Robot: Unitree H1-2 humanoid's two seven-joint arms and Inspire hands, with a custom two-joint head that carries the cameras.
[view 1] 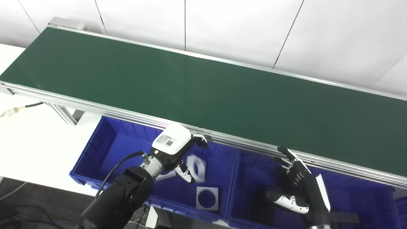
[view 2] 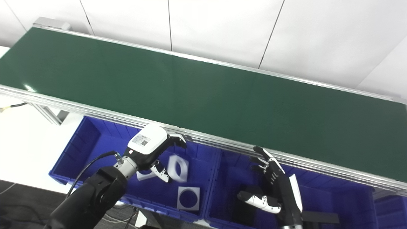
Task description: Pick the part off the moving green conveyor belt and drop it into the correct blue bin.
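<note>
Nearest to us, our left hand [view 1: 173, 149] hangs over the left blue bin [view 1: 95, 149], its fingers [view 1: 186, 173] spread apart and gripping nothing, though a white part with a round hole [view 1: 197, 165] sits just beyond the fingertips, tilted up on edge; whether it touches the fingers we cannot tell. Two more white pieces lie in that bin: a flat square one with a round hole [view 1: 207, 198] near the front wall, and another [view 1: 165, 175] mostly hidden under the hand. Our right hand [view 1: 294, 183] is raised over the right blue bin [view 1: 365, 197], fingers extended and apart, thumb out, also empty; something dark lies on that bin's floor, too dim to name. The green conveyor belt [view 1: 203, 92] carries nothing anywhere we can see, so no part is waiting to be picked. We judge that the drop into the left bin looks done, or very nearly so, and what remains is to wait for another part. For room, the belt's aluminium rail [view 1: 241, 143] runs close above both hands, and the left hand's upper fingers are right at it, so any reach must rise over that edge first. The divider between the bins lies between our hands, which are well apart.
</note>
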